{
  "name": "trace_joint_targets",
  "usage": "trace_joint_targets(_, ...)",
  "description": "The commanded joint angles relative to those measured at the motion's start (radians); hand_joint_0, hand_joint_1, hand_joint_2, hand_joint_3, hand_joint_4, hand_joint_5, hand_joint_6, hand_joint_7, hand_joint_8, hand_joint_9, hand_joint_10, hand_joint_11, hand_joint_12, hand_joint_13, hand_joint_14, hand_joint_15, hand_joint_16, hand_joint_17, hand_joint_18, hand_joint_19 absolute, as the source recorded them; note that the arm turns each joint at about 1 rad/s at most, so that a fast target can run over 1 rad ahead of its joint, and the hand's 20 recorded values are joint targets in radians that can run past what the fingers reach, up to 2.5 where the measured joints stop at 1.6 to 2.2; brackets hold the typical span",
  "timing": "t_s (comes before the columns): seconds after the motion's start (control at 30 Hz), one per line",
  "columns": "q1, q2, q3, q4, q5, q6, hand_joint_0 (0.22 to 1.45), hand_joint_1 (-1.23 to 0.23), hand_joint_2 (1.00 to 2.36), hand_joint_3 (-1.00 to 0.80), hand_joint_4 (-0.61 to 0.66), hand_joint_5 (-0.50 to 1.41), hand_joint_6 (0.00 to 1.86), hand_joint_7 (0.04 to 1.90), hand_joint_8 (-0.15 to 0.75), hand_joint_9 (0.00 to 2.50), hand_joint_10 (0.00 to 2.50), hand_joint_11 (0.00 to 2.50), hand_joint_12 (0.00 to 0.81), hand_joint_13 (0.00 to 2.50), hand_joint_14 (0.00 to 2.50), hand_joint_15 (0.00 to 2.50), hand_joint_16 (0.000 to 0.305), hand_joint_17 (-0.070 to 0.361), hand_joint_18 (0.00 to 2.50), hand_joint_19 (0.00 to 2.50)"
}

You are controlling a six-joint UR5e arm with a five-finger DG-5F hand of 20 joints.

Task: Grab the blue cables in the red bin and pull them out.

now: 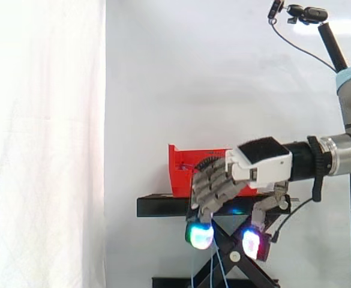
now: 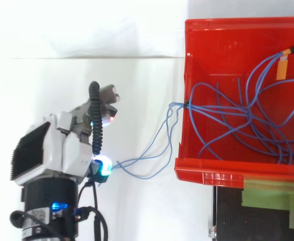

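The red bin (image 2: 207, 171) stands at the right in the top view, with a tangle of thin blue cables (image 2: 237, 120) lying inside it. A few strands (image 2: 154, 145) leave over the bin's left wall and hang down outside it, passing below my hand (image 2: 54, 148). In the side view my hand (image 1: 260, 159) hangs in front of the bin (image 1: 181, 171), fingers curled downward. Blue strands (image 1: 221, 267) dangle below its green pad (image 1: 199, 235). The thumb's magenta pad (image 1: 251, 243) is a little apart to the right.
The bin rests on a black stand (image 1: 163, 207) with crossed legs. An orange tag (image 2: 283, 63) marks one cable at the bin's far right. A green strip (image 2: 272, 193) lies below the bin's front wall. A camera on a black pole (image 1: 334, 42) stands behind the arm.
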Motion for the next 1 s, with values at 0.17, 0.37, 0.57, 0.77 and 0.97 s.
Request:
trace_joint_targets(0.17,-0.017,-0.089,0.118,-0.009,-0.129,-0.017,0.69,-1.10,1.00,-1.00,0.11,0.59,0.00,0.69,0.272,0.67,0.01,1.29,0.386,0.56,0.02,0.58,0.048,0.109,0.38,0.36)
trace_joint_targets(0.37,-0.032,-0.089,0.144,-0.009,-0.142,-0.215,0.69,-1.10,1.00,-1.00,0.11,0.59,0.00,0.69,0.271,0.67,0.02,1.28,0.384,0.56,0.02,0.57,0.048,0.108,0.38,0.36)
trace_joint_targets(0.57,-0.037,-0.089,0.144,-0.067,-0.144,-0.316,0.69,-1.10,1.00,-1.00,0.10,0.58,0.00,0.68,0.266,0.67,0.01,1.27,0.383,0.56,0.02,0.57,0.048,0.108,0.38,0.36)
trace_joint_targets(0.77,-0.041,-0.089,0.144,-0.098,-0.144,-0.399,0.69,-1.10,1.00,-1.00,0.10,0.58,0.00,0.66,0.271,0.67,0.01,1.27,0.380,0.55,0.02,0.57,0.048,0.108,0.37,0.37)
trace_joint_targets(0.97,-0.049,-0.088,0.160,-0.149,-0.138,-0.440,0.70,-1.10,1.00,-1.00,0.10,0.58,0.00,0.66,0.264,0.67,0.01,1.26,0.378,0.54,0.02,0.56,0.048,0.108,0.37,0.37)
